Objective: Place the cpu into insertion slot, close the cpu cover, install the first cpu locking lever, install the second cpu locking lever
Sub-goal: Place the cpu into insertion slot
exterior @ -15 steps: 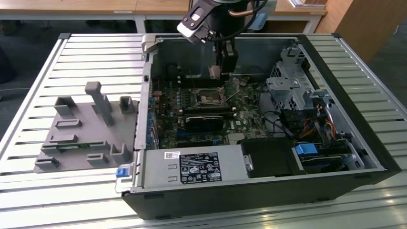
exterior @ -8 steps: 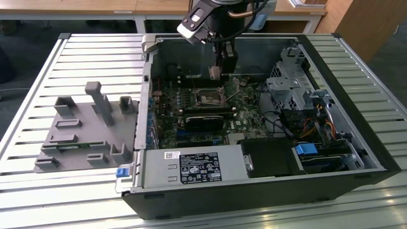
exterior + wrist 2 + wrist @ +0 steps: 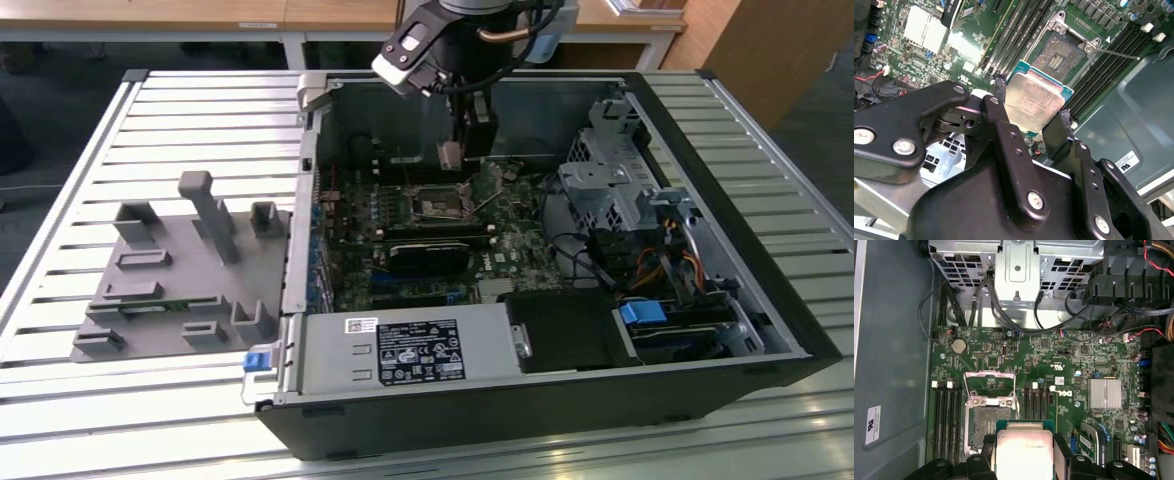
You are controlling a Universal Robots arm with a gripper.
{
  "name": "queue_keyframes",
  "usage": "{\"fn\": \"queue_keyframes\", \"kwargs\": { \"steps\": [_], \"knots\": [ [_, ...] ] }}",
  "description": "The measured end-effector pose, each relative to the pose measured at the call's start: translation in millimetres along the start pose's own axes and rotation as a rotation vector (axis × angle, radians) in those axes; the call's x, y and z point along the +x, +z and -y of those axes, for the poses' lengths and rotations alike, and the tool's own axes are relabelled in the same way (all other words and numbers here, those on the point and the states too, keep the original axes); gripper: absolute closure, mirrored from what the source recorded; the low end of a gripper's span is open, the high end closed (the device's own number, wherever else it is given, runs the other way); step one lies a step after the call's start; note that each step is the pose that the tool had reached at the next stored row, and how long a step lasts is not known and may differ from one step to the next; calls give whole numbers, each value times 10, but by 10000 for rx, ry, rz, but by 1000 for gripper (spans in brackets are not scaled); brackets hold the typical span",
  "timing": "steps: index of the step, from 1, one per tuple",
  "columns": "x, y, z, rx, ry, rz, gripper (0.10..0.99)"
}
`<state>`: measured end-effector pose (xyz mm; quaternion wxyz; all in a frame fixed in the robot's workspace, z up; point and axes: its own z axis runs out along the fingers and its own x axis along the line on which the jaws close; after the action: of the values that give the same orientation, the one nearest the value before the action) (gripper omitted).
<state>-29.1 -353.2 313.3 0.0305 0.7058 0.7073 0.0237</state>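
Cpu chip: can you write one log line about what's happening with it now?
held: cpu between fingers | where: just above insertion slot, not in it | slot: empty | cpu cover: open

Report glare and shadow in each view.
Second wrist view: glare whitens the heatsink and the board beside it. First wrist view: even light, the cpu top pale. Exterior view: slatted table bright, computer case interior dim.

cpu (image 3: 1035,100): pale silver top, teal-green edge | gripper (image 3: 1030,111): black, silver screws | slot (image 3: 985,427): dark, silvery rim | cover (image 3: 989,374): silvery | board (image 3: 1054,357): green, fine pale traces | heatsink (image 3: 1105,393): silver, ribbed | table (image 3: 80,400): pale grey, slatted | fixture (image 3: 174,290): plain grey | label (image 3: 414,352): white, black print
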Motion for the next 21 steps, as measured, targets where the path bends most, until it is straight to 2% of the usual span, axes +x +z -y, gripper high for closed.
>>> {"fn": "queue_keyframes", "kwargs": {
  "steps": [8, 21],
  "knots": [
    [8, 67, 9, 0, 10, 4, 545],
    [37, 99, 51, 0, 8, 3, 545]
  ]
}}
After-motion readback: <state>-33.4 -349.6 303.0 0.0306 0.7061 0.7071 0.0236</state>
